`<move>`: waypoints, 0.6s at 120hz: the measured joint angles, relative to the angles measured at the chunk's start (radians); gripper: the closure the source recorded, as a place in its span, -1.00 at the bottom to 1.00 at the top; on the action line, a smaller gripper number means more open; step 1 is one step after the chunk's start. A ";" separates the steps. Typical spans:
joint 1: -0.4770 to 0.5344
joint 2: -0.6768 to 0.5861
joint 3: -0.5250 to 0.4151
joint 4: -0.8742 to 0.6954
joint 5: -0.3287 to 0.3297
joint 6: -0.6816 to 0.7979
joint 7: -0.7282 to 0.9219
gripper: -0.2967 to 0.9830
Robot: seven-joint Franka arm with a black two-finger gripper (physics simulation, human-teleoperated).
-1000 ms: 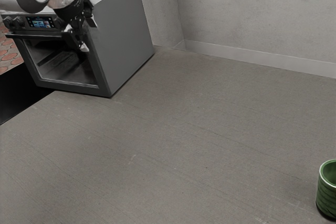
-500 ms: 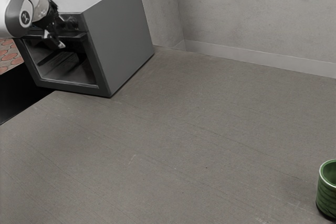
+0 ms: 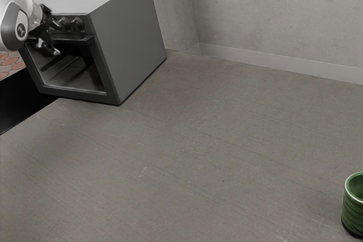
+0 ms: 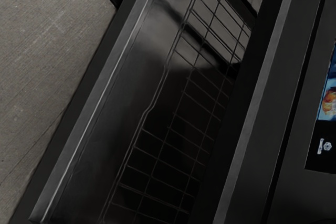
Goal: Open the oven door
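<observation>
Oven door [image 3: 101, 63] — wrist view shows wire rack [image 4: 148, 109], exterior view knobs [image 3: 76, 25] — tool [image 3: 49, 49] wide or narrow, can't tell.

Inside the oven [image 4: 294, 187] was a wire rack [image 4: 148, 110]; the counter [image 4: 42, 51] lay on one side, a lit screen [image 4: 328, 100] on the other.

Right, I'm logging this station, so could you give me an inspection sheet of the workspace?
Surface: grey-brown tabletop, faint pale scuffs.
Job's things: oven present; its door looks shut, wire rack visible behind it.
Clutter: green cup, upright, partly out of frame.
Grippers: hand at the oven's upper front; contact cannot be told.
Cables: nothing seen.
Surroundings: grey wall with pale baseboard; reddish tiles at the exterior view's left.
</observation>
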 joint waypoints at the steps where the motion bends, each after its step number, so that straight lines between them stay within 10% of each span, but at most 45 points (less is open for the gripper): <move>1: 0.000 0.001 0.000 0.000 0.000 0.002 0.002 -0.53; 72: 0.005 0.021 0.003 -0.035 -0.001 0.082 0.128 -0.53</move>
